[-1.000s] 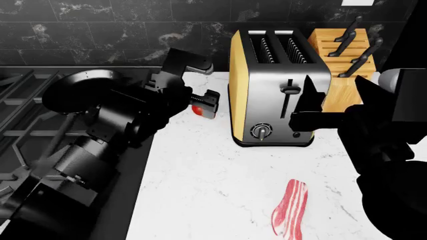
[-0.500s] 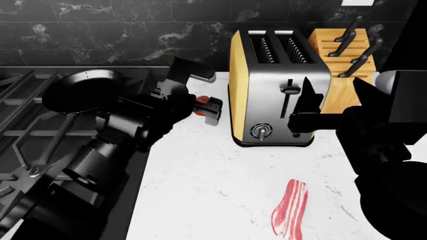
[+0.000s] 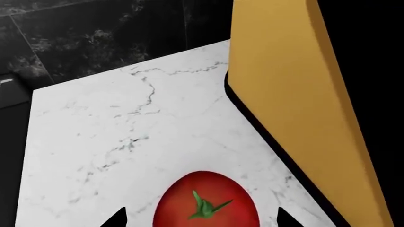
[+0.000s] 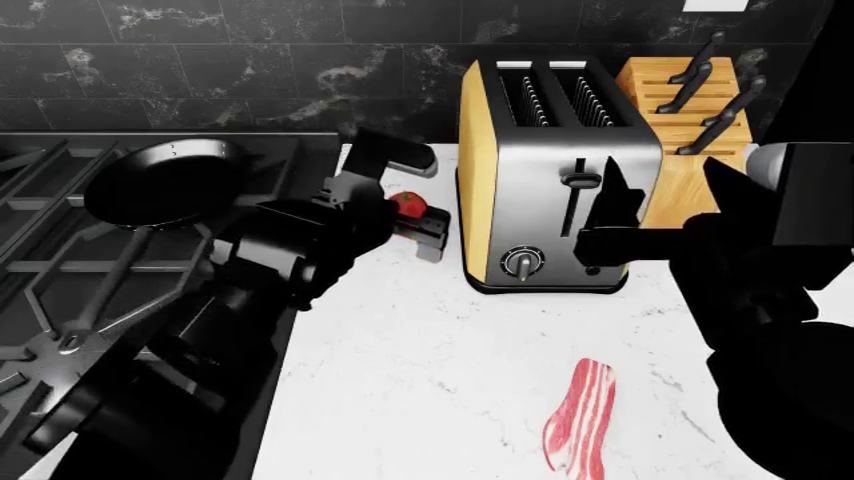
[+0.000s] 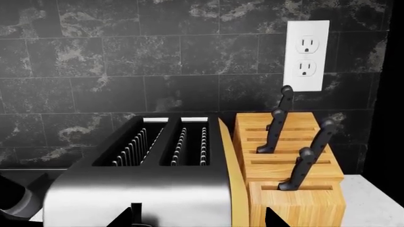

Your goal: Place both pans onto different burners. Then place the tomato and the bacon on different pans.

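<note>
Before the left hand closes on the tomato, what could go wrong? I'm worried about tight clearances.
The tomato sits close beside the toaster, so a finger of the left hand may bump the toaster's side. The tomato is round and could roll away across the marble counter if pinched off-centre. The bacon lies farther off and seems safe.

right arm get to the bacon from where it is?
Probably yes. The bacon lies in the open on the counter, nothing on or against it, on the right arm's side. The right gripper sits up by the toaster, so it would have to come down and back.
</note>
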Available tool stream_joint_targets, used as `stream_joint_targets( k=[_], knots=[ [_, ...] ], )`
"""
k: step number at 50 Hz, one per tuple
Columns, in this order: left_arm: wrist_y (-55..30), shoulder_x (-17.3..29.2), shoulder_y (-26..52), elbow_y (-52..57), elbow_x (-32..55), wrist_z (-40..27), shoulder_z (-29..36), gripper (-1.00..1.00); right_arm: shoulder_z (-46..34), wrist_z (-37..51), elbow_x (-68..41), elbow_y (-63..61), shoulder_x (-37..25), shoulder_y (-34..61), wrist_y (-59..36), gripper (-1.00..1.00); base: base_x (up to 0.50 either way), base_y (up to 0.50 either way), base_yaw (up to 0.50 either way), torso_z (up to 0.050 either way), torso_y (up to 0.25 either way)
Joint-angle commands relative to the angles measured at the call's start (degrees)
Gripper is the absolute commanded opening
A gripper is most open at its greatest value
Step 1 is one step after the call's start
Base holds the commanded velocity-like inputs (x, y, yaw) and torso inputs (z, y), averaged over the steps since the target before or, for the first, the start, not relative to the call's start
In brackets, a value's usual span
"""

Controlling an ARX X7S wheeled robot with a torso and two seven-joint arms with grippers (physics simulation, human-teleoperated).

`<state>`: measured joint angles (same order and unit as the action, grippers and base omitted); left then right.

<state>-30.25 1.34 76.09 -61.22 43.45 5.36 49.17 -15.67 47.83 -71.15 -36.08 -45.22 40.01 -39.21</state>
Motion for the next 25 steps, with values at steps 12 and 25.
stream_joint_targets(
  k=[12, 25],
  knots=[
    [4.6, -0.7, 0.9, -3.8, 6.9, -0.9, 8.3, -1.00, 0.3, -0.4, 0.3, -0.2, -0.4, -1.3, 0.9, 1.00, 0.00, 0.00, 0.00, 0.000, 0.000],
    [2.2, 6.8, -1.4, 14.1, 9.4, -8.4, 6.9, -1.00, 1.6, 2.1, -2.2, -1.7, -1.4, -2.0, 0.8, 1.00, 0.00, 0.00, 0.00, 0.000, 0.000]
  ],
)
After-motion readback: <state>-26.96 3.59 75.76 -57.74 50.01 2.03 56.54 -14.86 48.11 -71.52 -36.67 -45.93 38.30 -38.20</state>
